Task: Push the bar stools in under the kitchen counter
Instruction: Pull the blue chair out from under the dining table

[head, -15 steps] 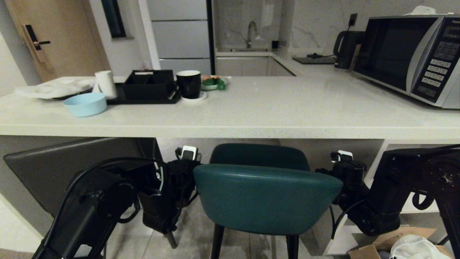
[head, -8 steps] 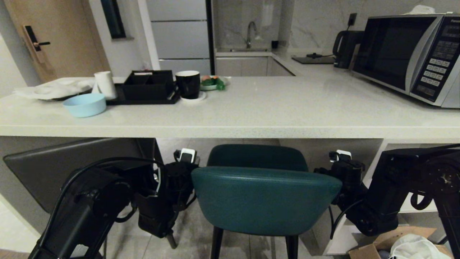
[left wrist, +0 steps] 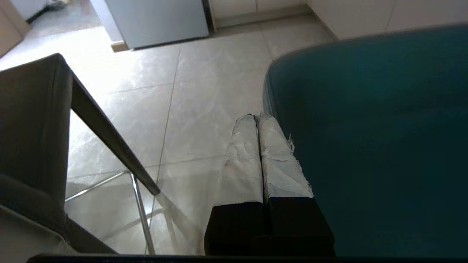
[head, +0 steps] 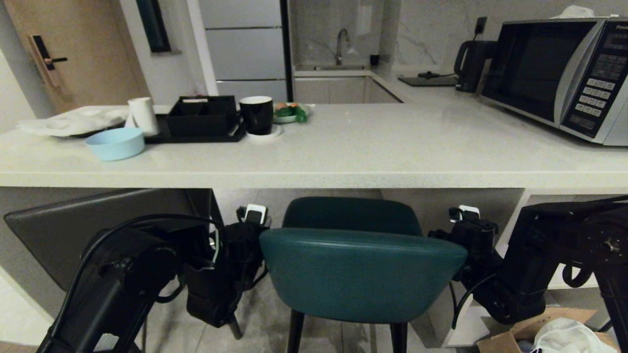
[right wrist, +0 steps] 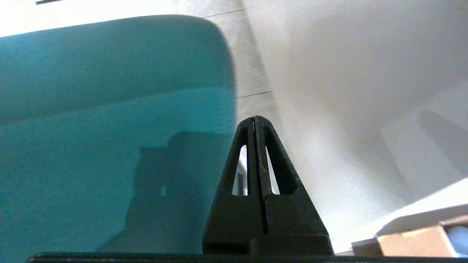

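Head view, facing the bench (head: 343, 152): the teal stool (head: 360, 274) stands centred below the bench edge, its feet cut off by the lower border of the view and its seat mostly hidden behind the curved backrest, with only the far rim showing under the worktop. The grey stool (head: 93, 230) sits to the left, largely covered by the left arm; only its flat back panel is plain, tilted, and its legs appear mainly in the left wrist view (left wrist: 33, 120). The fingertips of both grippers are hidden in the head view by the wrists and the teal backrest. The left gripper (left wrist: 255, 117), clenched with nothing between its taped fingers, lies just beside the teal stool's left edge; whether it touches cannot be told. The right gripper (right wrist: 254, 118), likewise closed on nothing, lies just beside the stool's right edge (right wrist: 109, 109), contact again unclear. The stool thus stands between the two grippers. Its backrest faces the robot and its seat points toward the bench; the long axis of the backrest runs left to right, parallel to the bench edge. A microwave (head: 559, 73) at right is cut off by the border.
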Controlling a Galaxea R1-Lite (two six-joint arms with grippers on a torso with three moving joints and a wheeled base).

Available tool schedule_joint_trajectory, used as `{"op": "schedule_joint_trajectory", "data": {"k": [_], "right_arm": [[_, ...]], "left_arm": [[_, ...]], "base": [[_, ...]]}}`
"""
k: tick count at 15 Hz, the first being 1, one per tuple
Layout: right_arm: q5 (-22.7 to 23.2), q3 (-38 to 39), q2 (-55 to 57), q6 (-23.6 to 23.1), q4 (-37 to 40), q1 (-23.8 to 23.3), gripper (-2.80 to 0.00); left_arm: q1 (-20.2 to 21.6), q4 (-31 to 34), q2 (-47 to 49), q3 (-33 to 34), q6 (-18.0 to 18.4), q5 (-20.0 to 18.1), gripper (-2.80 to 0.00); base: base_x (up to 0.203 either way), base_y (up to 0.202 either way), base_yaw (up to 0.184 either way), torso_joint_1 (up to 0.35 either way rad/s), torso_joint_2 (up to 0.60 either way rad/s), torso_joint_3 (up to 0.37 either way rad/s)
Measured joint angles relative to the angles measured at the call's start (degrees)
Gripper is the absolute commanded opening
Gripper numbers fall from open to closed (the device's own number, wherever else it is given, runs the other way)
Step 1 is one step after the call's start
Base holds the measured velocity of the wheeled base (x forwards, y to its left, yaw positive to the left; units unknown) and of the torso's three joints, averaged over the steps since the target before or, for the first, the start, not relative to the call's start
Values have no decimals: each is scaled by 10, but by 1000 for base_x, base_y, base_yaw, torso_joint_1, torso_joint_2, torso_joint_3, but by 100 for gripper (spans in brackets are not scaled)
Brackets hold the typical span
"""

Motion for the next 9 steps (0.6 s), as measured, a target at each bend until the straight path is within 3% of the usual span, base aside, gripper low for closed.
{"op": "schedule_joint_trajectory", "data": {"k": [6,9], "right_arm": [[0,-1,-2,0,1,2,-280],[-4,6,-2,2,-3,6,-280]], "left_arm": [[-5,0,-12,13,-1,19,-280],[-5,-3,-13,21,-2,21,-280]], "base": [[0,179,-2,2,3,1],[0,28,1,1,1,-1]]}}
